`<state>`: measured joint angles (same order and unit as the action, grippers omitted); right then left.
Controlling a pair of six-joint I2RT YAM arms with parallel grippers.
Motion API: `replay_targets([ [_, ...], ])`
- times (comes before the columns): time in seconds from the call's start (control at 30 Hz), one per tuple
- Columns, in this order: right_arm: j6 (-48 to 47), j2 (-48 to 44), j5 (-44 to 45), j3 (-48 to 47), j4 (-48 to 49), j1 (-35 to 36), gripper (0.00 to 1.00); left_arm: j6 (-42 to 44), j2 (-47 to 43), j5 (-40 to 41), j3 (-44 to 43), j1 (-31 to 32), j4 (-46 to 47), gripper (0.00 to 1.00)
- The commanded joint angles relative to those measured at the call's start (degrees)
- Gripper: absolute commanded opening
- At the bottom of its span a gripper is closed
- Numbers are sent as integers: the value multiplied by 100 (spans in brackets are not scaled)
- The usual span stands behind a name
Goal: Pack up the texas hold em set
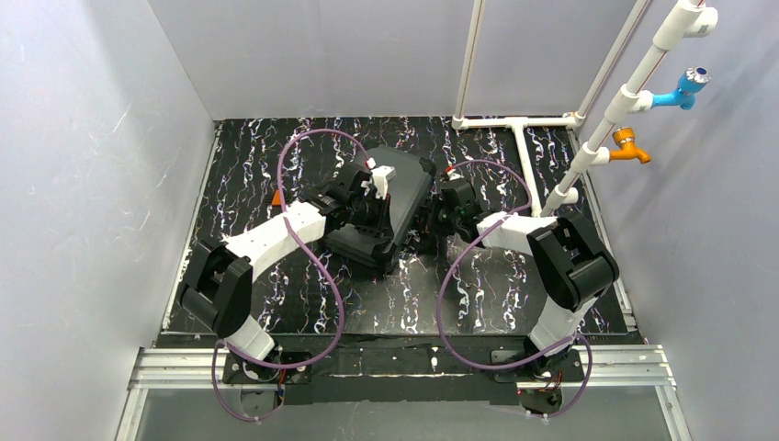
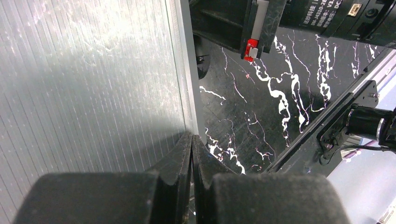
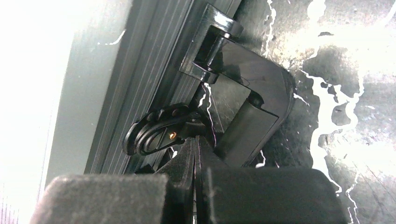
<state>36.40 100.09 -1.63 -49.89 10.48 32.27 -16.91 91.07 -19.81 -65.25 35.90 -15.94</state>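
- The black case (image 1: 397,204) is found near the middle of the tabletop (image 1: 266,165), somewhat nearer the far edge and set askew to the edges; from above it is seen shut; whether it lies flat or is tipped cannot be told.
- The left fingers (image 2: 180,161) are pressed together with nothing held between them; their tips are placed at the edge of the case's ribbed grey panel (image 2: 93,84), where the panel meets its dark rim.
- The right fingers (image 3: 184,158) are likewise closed on nothing; their tips are set close to the glossy black handle (image 3: 254,93) on the case's side; whether the handle is touched cannot be told.
- In the overhead view the left arm (image 1: 276,234) is stretched over the case's top and the right arm (image 1: 514,230) to its right side.
- A white pipe frame (image 1: 519,138) is laid at the far right corner of the tabletop; a blue tap (image 1: 684,89) and an orange tap (image 1: 629,145) are carried on the slanted pipe beyond the right edge.
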Motion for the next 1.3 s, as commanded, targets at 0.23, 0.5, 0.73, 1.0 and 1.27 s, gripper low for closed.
replay_targets([
  [0.23, -421, 368, 649, -309, -879, 86, 1, -6, -164, 286, -9, 128, -1074, 1],
  [0.5, -719, -180, 699, -608, -1460, 86, 2, 135, -482, 635, -370, 127, -1354, 25],
  [0.73, -854, -610, 779, -841, -1799, 86, 7, 224, -754, 803, -805, 128, -1649, 34],
  [1.0, -1015, -1071, 889, -1097, -2053, 86, 14, 353, -1117, 1047, -1070, 128, -1954, 46],
  [1.27, -1335, -1608, 1037, -1427, -2190, 86, 30, 613, -1703, 1779, -1253, 127, -2202, 68],
])
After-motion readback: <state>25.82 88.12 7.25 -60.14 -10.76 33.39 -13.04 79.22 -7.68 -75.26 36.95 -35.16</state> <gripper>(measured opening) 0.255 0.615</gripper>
